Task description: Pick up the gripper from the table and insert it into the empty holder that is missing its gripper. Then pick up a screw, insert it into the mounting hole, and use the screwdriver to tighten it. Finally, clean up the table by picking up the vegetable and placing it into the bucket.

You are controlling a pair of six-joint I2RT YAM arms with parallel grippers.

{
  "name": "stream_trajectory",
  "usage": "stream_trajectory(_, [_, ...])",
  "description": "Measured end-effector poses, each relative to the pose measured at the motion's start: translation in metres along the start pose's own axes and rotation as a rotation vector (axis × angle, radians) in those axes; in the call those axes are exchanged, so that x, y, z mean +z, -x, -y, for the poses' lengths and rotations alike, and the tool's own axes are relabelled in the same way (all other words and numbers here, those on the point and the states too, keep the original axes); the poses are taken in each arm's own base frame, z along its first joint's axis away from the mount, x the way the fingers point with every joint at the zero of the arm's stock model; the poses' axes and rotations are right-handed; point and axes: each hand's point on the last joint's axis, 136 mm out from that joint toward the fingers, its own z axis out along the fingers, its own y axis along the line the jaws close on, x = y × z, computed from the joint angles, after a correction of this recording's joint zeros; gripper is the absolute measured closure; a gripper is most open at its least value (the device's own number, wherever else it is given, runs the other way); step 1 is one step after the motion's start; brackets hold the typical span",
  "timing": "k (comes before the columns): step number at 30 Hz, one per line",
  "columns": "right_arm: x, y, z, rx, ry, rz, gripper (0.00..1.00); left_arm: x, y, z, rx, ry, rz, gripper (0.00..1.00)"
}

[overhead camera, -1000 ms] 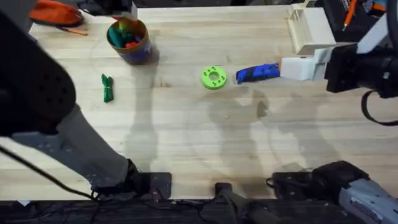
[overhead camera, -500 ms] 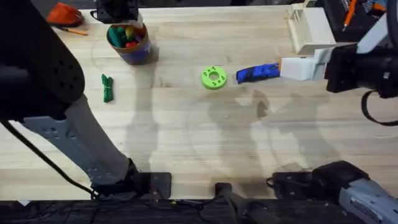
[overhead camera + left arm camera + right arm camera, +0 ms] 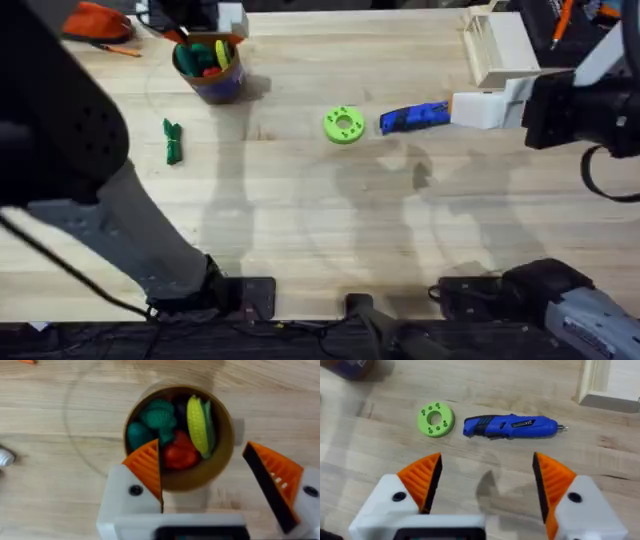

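Note:
The tan bucket (image 3: 212,68) stands at the far left of the table, with toy corn, broccoli and a tomato inside (image 3: 175,435). My left gripper (image 3: 210,480) hangs open right above it with nothing between its orange fingers; from overhead it sits over the bucket's far rim (image 3: 212,28). A small green vegetable (image 3: 173,140) lies on the wood in front of the bucket. The blue screwdriver (image 3: 413,117) (image 3: 510,426) lies right of centre. My right gripper (image 3: 458,108) (image 3: 485,482) is open just beside its tip end, holding nothing. The loose gripper, holder and screw are out of view.
A flat green disc (image 3: 343,125) (image 3: 435,419) lies just left of the screwdriver. A pale wooden box (image 3: 497,45) (image 3: 610,380) stands at the far right, an orange object (image 3: 92,18) at the far left corner. The near half of the table is bare wood.
My left arm has shifted over the bucket, and its white gripper body now shows at the bucket's far rim. The right arm, screwdriver, disc and green vegetable have not moved.

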Motion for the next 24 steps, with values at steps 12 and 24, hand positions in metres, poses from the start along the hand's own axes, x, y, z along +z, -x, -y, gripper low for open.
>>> stream_trajectory(12, [0.0,0.0,0.0,0.0,0.0,0.0,0.01,-0.116,-0.051,-0.01,-0.036,0.025,-0.035,0.015])
stream_trajectory(24, [0.0,0.0,0.0,0.0,0.0,0.0,0.009,-0.089,-0.158,-0.068,-0.27,0.107,-0.254,0.015])
